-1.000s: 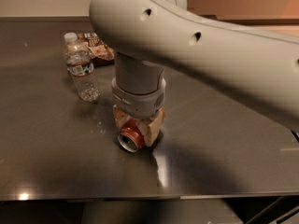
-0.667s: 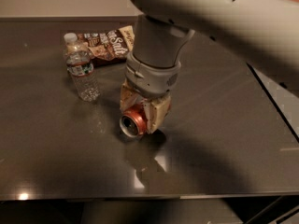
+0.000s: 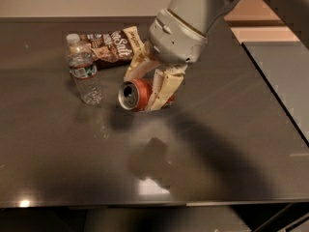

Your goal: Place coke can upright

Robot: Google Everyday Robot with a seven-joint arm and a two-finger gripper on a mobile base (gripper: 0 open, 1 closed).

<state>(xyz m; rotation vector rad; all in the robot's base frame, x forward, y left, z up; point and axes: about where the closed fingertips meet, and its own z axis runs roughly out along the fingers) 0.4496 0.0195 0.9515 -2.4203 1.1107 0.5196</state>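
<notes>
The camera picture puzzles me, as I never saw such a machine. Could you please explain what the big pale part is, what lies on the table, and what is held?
There is only one picture, looking down on a dark table. I cannot tell where the camera sits. The big pale shape is a robot arm coming in from the upper right. At its end is the hand, with two beige fingers closed around a red drink can. The can is on its side, its silver top facing the lower left. To its left a clear water bottle stands upright, and behind that lies a brown snack bag.
</notes>
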